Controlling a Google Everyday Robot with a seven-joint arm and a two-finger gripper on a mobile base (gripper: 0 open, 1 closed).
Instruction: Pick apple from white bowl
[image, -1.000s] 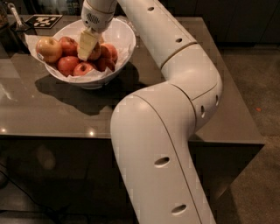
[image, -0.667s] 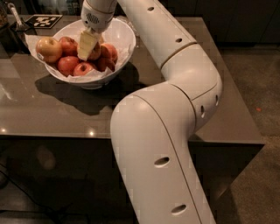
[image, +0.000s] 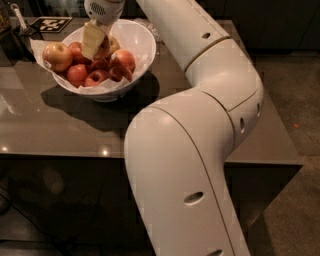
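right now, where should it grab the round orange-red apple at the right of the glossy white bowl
Across its widest middle, from straight above: the apple tops the pile near the white bowl's right wall, upper half exposed. The gripper hangs over the bowl's centre, left of it.

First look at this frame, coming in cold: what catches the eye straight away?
The bulky white robot arm fills the middle and right, bending up from the bottom edge over the dark glossy table. At the top left, its gripper sits inside the white bowl, among a heap of red and yellow-red apples on crinkled white paper.
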